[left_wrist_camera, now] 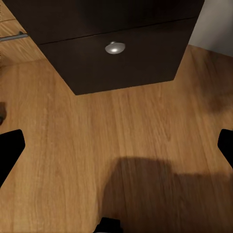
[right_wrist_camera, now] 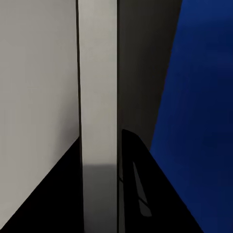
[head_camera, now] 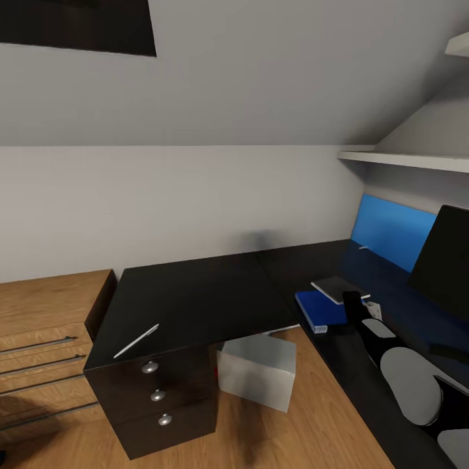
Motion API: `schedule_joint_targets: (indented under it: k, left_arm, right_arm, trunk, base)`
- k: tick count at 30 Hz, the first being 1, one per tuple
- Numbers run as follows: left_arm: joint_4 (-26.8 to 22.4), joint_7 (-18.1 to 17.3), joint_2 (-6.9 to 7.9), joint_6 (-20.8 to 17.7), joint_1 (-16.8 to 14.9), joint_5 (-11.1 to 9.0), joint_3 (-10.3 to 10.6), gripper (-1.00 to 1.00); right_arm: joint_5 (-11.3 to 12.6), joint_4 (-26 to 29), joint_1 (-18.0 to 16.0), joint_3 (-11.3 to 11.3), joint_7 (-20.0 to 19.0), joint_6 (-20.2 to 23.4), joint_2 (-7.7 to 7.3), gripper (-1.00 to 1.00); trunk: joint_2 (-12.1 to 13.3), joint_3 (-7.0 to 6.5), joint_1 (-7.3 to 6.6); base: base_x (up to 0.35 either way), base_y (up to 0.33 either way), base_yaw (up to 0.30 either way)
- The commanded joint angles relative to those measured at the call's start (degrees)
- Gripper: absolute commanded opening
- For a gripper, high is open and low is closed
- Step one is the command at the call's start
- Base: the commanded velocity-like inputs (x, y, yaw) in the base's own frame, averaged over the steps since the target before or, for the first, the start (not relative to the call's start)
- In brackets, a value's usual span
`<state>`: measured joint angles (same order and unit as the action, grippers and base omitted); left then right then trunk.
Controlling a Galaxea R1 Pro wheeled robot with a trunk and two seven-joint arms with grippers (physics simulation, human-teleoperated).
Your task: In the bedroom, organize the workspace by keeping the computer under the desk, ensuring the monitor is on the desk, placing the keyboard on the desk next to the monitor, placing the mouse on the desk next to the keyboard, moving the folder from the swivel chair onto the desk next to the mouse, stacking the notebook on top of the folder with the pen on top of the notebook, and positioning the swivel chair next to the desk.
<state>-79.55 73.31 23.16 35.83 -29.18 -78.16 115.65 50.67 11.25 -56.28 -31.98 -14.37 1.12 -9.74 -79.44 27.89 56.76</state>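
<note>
Partly done: folder (head_camera: 320, 310) with notebook (head_camera: 337, 287) atop near counter (head_camera: 195, 293) inner corner, computer (head_camera: 257, 370) beneath. Pen (head_camera: 136, 341) stranded at front-left edge. Left jaws (left_wrist_camera: 116, 145) spread, empty; right jaws' state unclear.

Right arm (head_camera: 397, 365) outstretched forward; left gripper (left_wrist_camera: 116, 145) with fingers spread wide, pointing down.
</note>
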Motion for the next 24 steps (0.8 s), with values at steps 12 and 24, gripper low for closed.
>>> schedule_joint_targets:
  k: [12,24]
  left_arm:
    - [-0.25,0.08,-0.19,0.19,-0.09,-0.13,0.10,1.00]
    - [-0.18,0.08,-0.13,0.21,-0.09,-0.23,0.10,1.00]
  right_arm:
    - [0.66,-0.08,-0.05,-0.13,-0.41,0.20,-0.05,-1.00]
    - [0.58,-0.08,-0.05,-0.10,-0.26,0.03,-0.04,-1.00]
  trunk:
    - [-0.04,0.06,0.00]
    - [-0.04,0.06,0.00]
  base:
    - [0.001,0.000,0.000]
    - [0.000,0.000,0.000]
